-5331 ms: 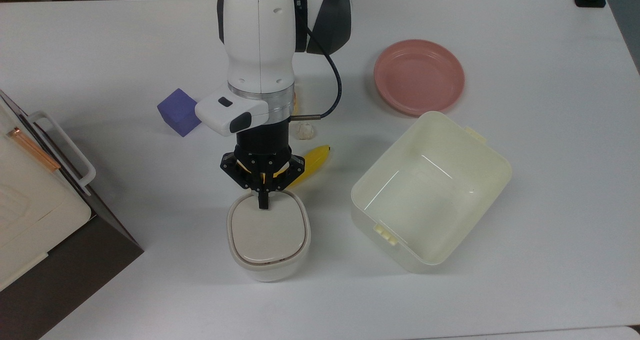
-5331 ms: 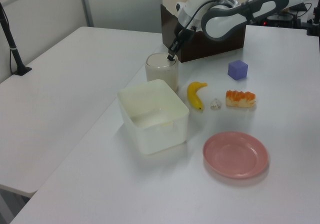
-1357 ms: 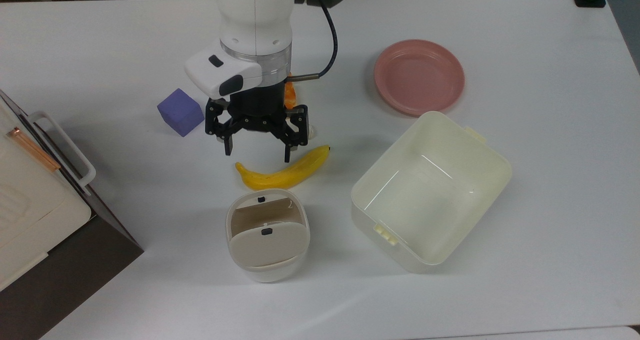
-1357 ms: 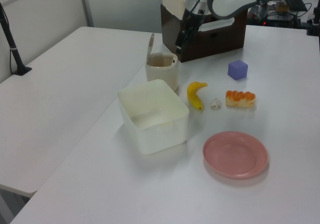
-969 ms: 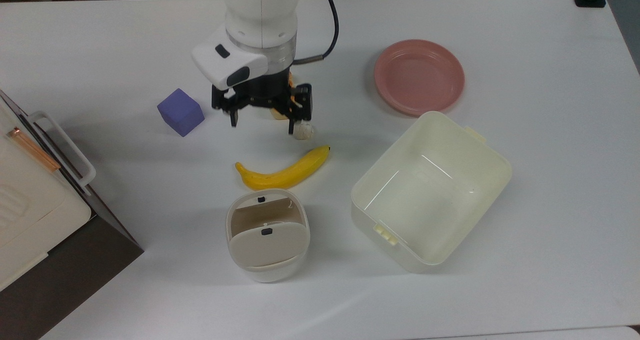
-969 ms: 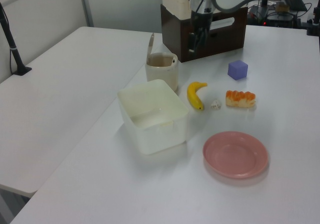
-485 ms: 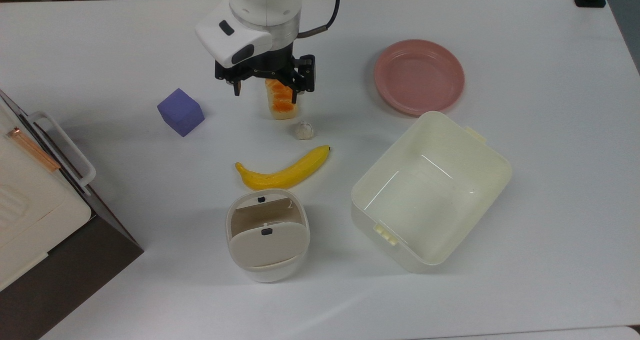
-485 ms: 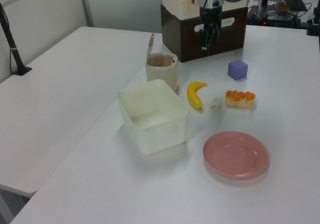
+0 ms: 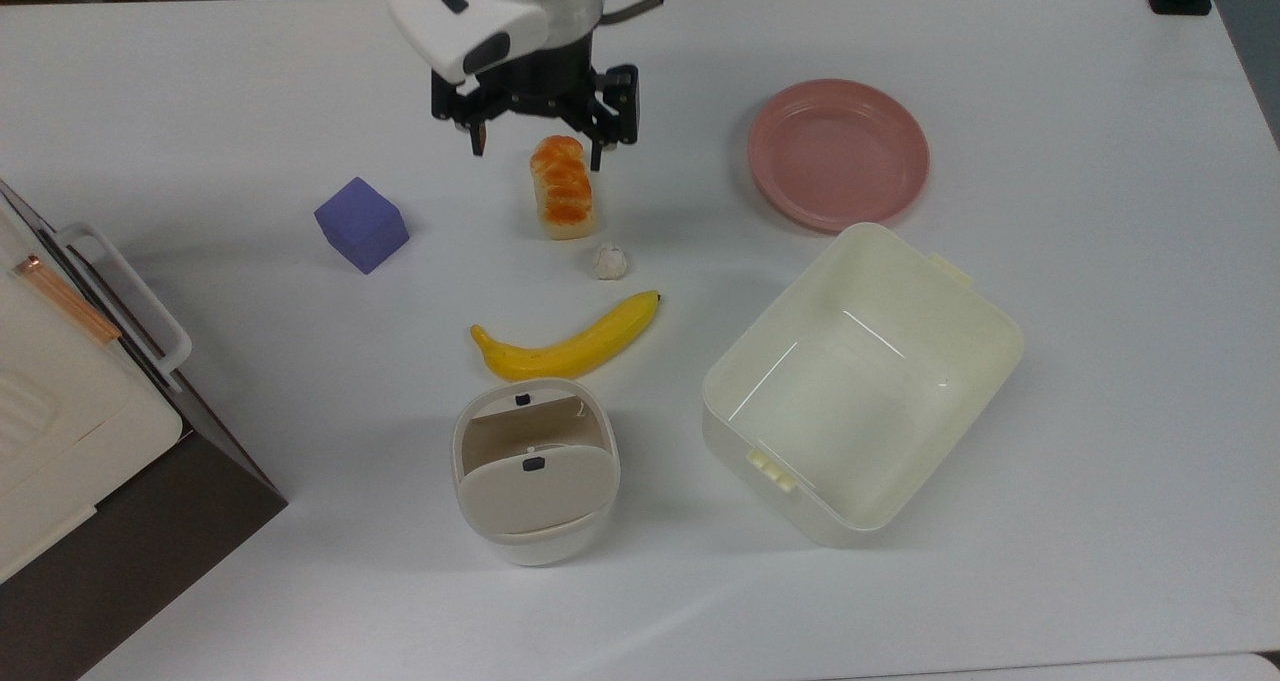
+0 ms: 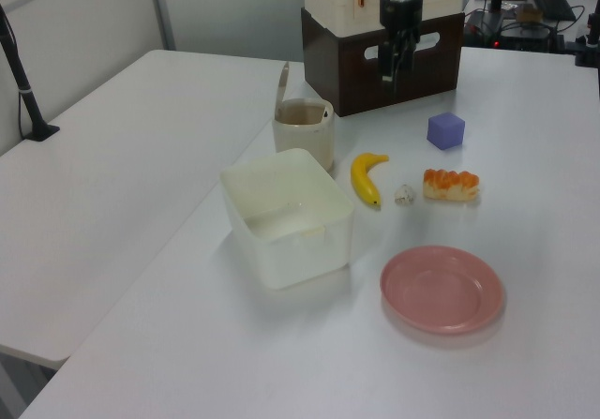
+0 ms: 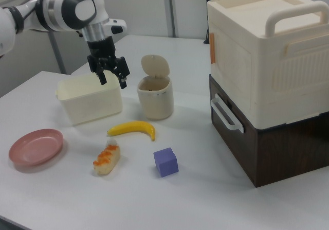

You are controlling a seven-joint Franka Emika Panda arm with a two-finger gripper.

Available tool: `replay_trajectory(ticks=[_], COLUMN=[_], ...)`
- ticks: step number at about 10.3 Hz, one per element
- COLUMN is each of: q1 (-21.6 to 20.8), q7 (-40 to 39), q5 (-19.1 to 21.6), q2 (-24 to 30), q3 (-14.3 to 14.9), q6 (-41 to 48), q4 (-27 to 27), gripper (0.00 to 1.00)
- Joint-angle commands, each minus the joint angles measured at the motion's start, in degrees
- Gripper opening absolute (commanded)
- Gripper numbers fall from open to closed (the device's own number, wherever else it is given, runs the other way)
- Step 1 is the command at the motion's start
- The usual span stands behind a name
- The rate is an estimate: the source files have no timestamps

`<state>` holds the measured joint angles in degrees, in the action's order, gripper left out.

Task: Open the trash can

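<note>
The trash can (image 9: 536, 471) stands near the top view's bottom centre, lid (image 11: 154, 65) upright, the gripper (image 9: 537, 133) spread empty well away, so only a careless return sweep could knock it shut.

White trash can (image 9: 535, 481) with beige lid; yellow banana (image 9: 566, 342); purple cube (image 9: 361, 224); pink plate (image 9: 838, 153); cream tub (image 9: 862, 381); black claw (image 9: 538, 148); white tabletop (image 9: 1050, 521).

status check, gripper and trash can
Gripper open, empty, above the bread. Trash can lid up, bin open. Nothing in the way.
</note>
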<state>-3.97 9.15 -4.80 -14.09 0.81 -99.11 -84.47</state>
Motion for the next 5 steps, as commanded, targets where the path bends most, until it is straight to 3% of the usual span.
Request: replay_trajectory(ticks=[1,5], q1=[-0.08,-0.51], q7=[-0.88,-0.27], q5=[1.72,3.65], q2=[5.9,13.81], q3=[0.51,0.51], q6=[4.01,5.34], q4=[-2.88,-10.08], gripper=[1.0,1.0])
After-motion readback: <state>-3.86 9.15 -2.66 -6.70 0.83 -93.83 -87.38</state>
